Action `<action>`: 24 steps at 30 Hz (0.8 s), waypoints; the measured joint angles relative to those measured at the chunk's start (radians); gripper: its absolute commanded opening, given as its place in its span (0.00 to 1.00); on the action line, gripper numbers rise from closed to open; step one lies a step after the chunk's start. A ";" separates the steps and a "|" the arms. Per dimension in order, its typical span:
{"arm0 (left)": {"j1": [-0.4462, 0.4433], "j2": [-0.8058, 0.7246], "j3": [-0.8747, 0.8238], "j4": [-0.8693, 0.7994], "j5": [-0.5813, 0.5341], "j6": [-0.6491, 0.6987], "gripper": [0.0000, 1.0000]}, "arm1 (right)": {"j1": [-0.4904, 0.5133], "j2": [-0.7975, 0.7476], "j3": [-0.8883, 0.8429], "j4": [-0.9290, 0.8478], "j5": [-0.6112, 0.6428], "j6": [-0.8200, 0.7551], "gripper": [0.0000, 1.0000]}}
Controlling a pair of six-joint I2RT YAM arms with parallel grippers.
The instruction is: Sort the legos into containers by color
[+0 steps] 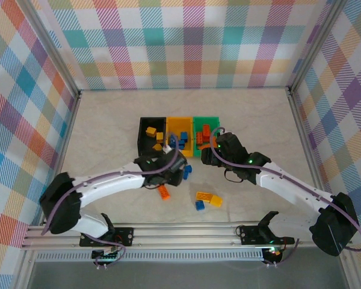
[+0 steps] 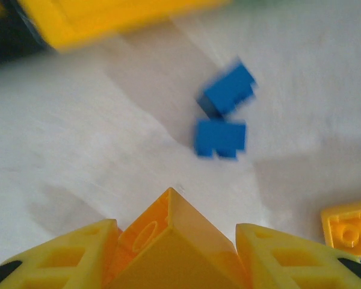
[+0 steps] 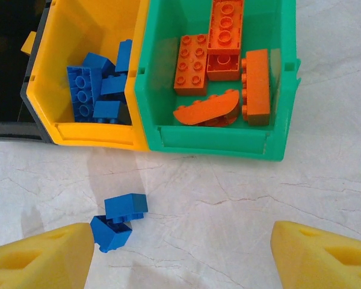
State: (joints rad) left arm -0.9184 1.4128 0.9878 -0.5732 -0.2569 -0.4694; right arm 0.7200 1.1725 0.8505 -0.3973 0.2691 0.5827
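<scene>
Though the view's lower edge cuts it off, yellow brick (image 2: 168,226) sits clamped in left gripper (image 2: 174,241) above the table (image 2: 78,150), one corner pointing ahead toward two blurred blue bricks (image 2: 219,137); long axis indeterminable. Right gripper (image 3: 180,241): jaws apart, empty, facing green bin (image 3: 210,141).

A pale counter (image 1: 108,132) with a marble look, cream with thin grey veins, forms the base of a boxed-in stall. Three walls close it in: the back wall (image 1: 186,42), the left wall (image 1: 18,108) and the right wall (image 1: 343,90), all covered in a pastel plaid of pink, teal, yellow, orange and purple on white. Bare metal posts (image 1: 51,51) run up the back corners, and a metal rail (image 1: 186,236) crosses the near edge. The light is soft and even, leaving only faint shadows on the counter
</scene>
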 measured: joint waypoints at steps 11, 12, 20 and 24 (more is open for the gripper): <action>0.341 0.172 0.200 0.047 -0.117 0.088 0.36 | -0.001 0.000 -0.015 -0.004 0.000 0.013 0.78; 0.347 0.207 0.225 0.050 -0.125 0.094 0.36 | -0.001 -0.001 -0.016 -0.006 0.000 0.014 0.78; 0.396 0.418 0.393 0.041 -0.175 0.117 0.65 | -0.001 -0.018 -0.018 -0.037 -0.027 0.024 0.80; 0.400 0.406 0.418 0.025 -0.170 0.113 0.85 | -0.001 -0.019 -0.019 -0.050 -0.054 0.024 0.80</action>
State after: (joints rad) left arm -0.5186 1.8191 1.4055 -0.5484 -0.4267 -0.3569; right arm 0.7193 1.1538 0.8314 -0.4469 0.2150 0.6064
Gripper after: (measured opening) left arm 0.799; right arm 0.800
